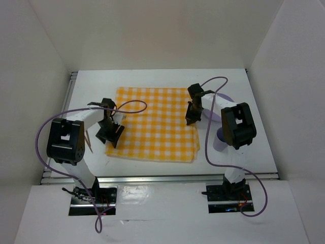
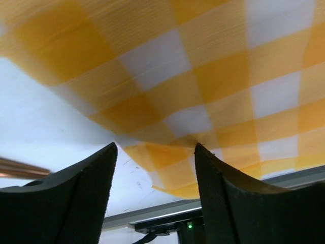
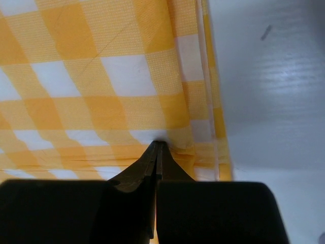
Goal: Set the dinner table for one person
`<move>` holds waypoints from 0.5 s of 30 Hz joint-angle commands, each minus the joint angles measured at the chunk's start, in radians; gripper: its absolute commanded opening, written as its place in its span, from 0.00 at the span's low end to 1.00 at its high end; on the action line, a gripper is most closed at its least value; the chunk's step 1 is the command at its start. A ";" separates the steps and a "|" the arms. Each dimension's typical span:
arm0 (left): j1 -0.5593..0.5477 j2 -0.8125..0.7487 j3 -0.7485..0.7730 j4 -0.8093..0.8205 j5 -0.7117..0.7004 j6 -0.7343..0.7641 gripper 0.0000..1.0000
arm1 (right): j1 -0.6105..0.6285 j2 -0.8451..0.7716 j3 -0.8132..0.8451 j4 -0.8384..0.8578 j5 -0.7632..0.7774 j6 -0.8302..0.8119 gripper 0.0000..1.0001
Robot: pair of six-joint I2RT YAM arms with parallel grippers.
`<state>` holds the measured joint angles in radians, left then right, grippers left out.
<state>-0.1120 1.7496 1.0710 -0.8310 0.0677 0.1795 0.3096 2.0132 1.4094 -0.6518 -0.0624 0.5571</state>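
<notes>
The dinner table (image 1: pixel 152 81) is a white top with metal rails. A yellow-and-white checked cloth (image 1: pixel 155 124) lies flat on its middle, folded in layers along its right edge. My left gripper (image 1: pixel 110 133) is open at the cloth's near left corner. In the left wrist view that corner (image 2: pixel 172 162) lies between the spread fingers of the gripper (image 2: pixel 155 147). My right gripper (image 1: pixel 193 118) is shut on the cloth near its right edge. In the right wrist view the cloth (image 3: pixel 101 76) puckers at the closed tips of the gripper (image 3: pixel 158 143).
A lavender plate (image 1: pixel 224 108) and a lavender cup (image 1: pixel 219 140) sit right of the cloth, partly hidden by the right arm. A copper-coloured utensil (image 1: pixel 89 140) lies left of the cloth and shows in the left wrist view (image 2: pixel 20 168). White walls enclose the table; a rail (image 1: pixel 162 178) runs along the near edge.
</notes>
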 commanded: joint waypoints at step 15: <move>-0.015 -0.050 0.303 -0.157 0.000 -0.080 0.81 | 0.025 0.005 0.292 -0.118 0.116 -0.119 0.03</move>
<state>-0.1146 1.6836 1.3552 -0.9833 0.0944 0.1406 0.3145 2.0014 1.6760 -0.7040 0.0071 0.4438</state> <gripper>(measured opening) 0.809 0.027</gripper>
